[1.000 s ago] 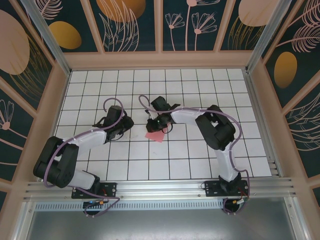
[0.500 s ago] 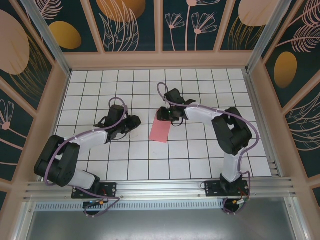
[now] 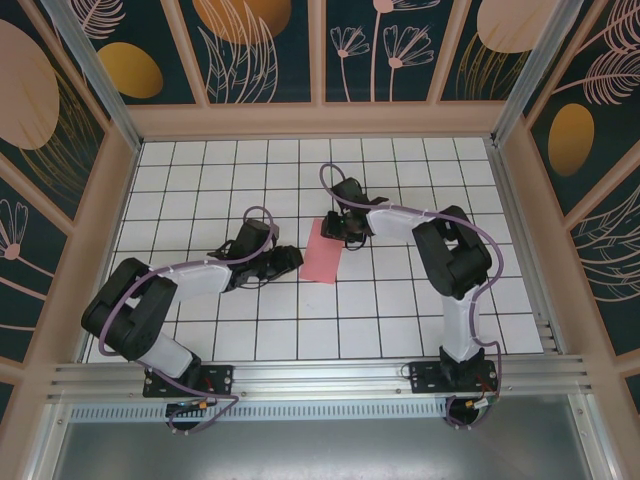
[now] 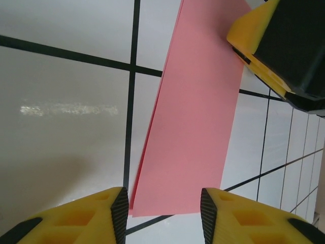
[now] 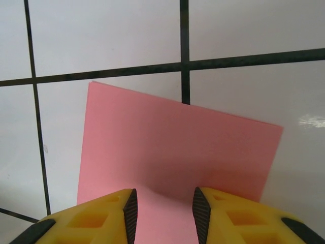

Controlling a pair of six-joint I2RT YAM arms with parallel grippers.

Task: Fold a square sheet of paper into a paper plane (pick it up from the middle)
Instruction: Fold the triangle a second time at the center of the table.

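Reaching in from the left, the left fingers [image 3: 287, 258] have come up beside the paper [image 3: 323, 252]. A second ago the paper looked small and bunched under the right fingers [image 3: 346, 228]; now it lies flat on the tabletop [image 3: 400, 310] as a long folded strip near the middle. Both pairs stand apart and clamp nothing. In the left wrist view the left fingers [image 4: 116, 216] frame the strip's near end, with the right fingers [image 4: 264, 46] at its far end. In the right wrist view the right fingers [image 5: 203, 218] straddle the paper [image 5: 172, 147] just above it. The likeliest trouble is the sheet itself: thin, flat and lying on a glossy surface, it will probably slide ahead of any finger that pushes rather than pinches, and that would skew the fold. Along one long edge the layers seem not quite flush, so a press there could set a crooked crease, or a pinch could catch the top layer alone and peel the fold open. With nothing holding it down, the strip may also spring apart or drift. The two arms work close together over one small strip, so a careless approach from either side risks the fingers knocking each other.
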